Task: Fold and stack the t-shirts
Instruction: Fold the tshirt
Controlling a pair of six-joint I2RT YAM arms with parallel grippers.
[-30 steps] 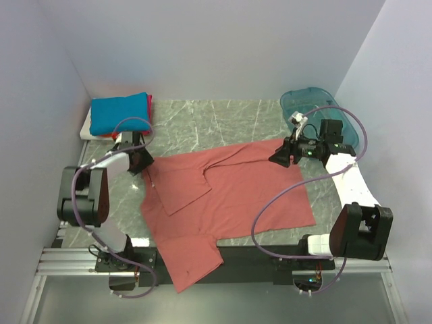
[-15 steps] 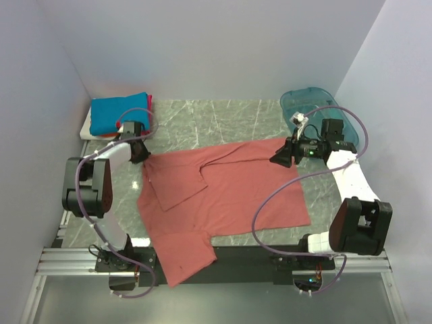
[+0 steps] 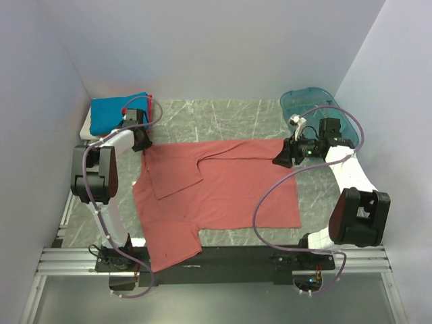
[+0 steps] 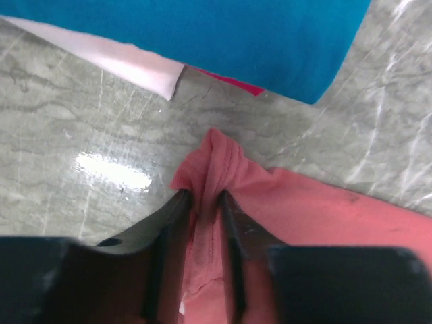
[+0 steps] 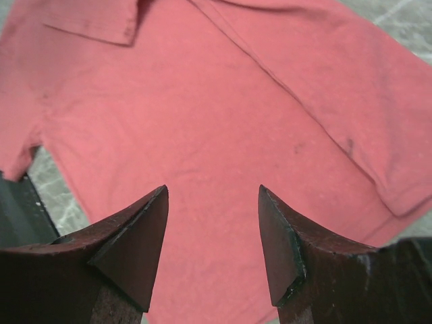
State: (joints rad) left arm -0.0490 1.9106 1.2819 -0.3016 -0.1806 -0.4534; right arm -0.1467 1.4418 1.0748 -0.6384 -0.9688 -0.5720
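The salmon-pink t-shirt (image 3: pixel 223 185) lies spread on the tabletop (image 3: pixel 223 115).
The left tool (image 4: pixel 202 202) pinches its bunched corner near the blue t-shirt (image 4: pixel 202 34); the right tool (image 5: pixel 212 196) gapes open over it.

My left claw (image 4: pixel 202 197), now pinching the salmon-pink shirt (image 3: pixel 223 185), sits nearer the blue shirt (image 3: pixel 115 111); the cloth lies pulled flatter.

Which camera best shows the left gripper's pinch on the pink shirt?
The left wrist view: the left gripper squeezes a bunched fold of the pink shirt up close. The top view shows it small and distant; the right wrist view shows only flat cloth.
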